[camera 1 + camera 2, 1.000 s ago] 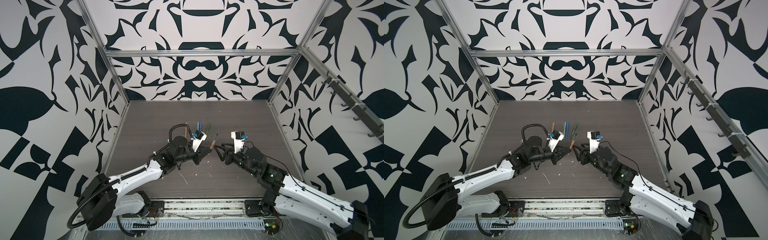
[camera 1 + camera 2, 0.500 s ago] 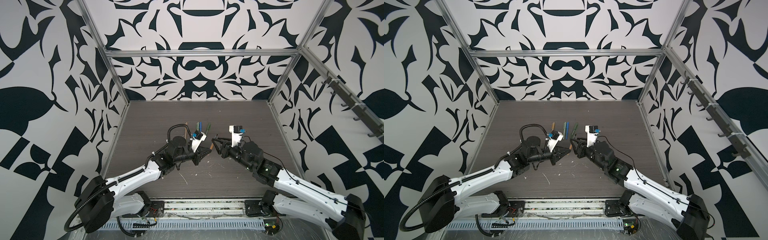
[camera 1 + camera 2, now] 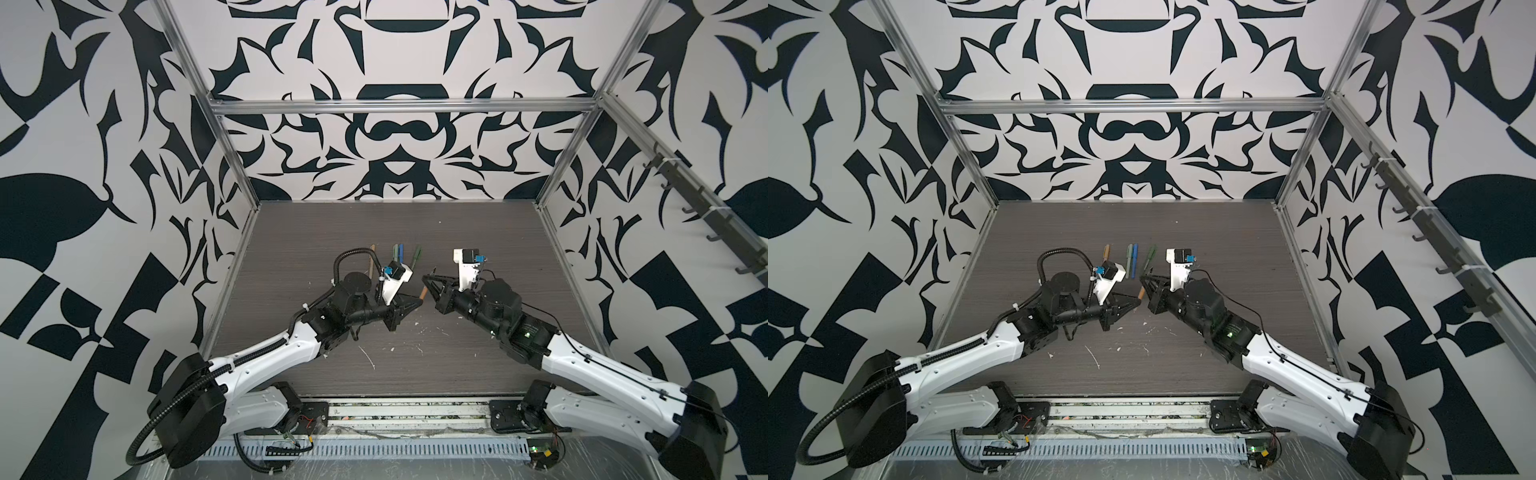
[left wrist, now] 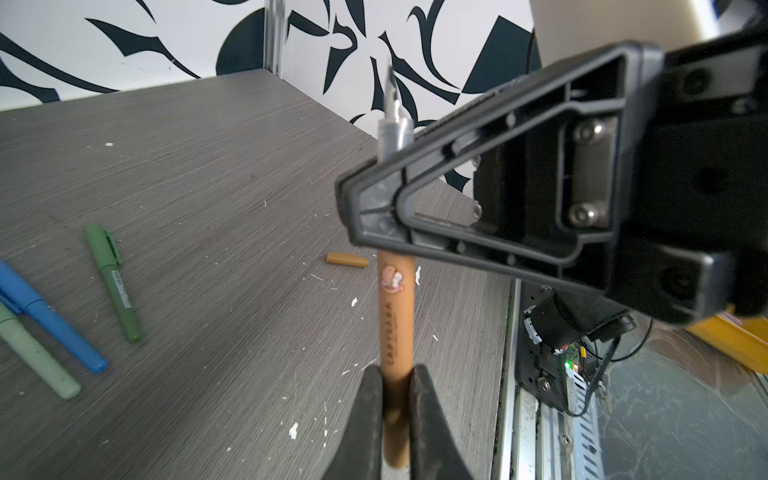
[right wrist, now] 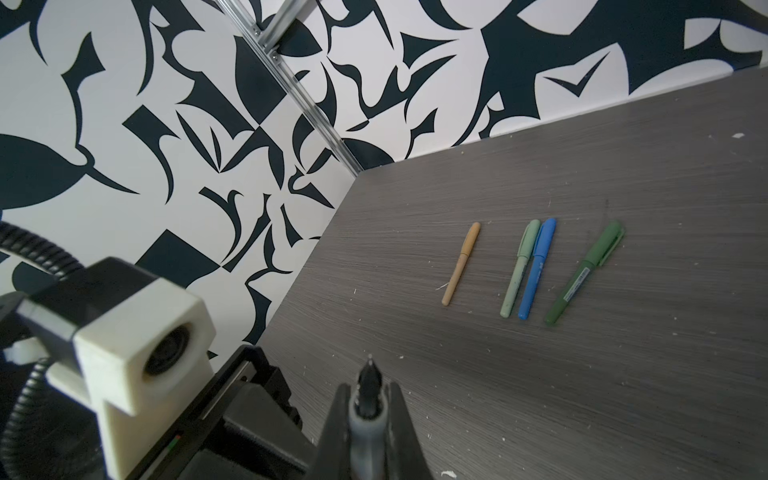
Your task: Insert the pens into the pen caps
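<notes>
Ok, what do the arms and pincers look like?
The left arm and right arm are white shells with black joints. Left pincer and right pincer: black triangular ribbed fingers. Each wrist carries a white camera mount. A black corrugated hose loops over the left wrist; a thin black cable runs along the right arm.

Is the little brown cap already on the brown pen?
No, the orange-brown cap lies on the table, apart from the orange-brown pen, whose tip sticks out bare.

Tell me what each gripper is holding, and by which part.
Both hold the same orange-brown pen: the left gripper clamps the rear end of its barrel, and the right gripper pinches the grey section just behind the tip.
</notes>
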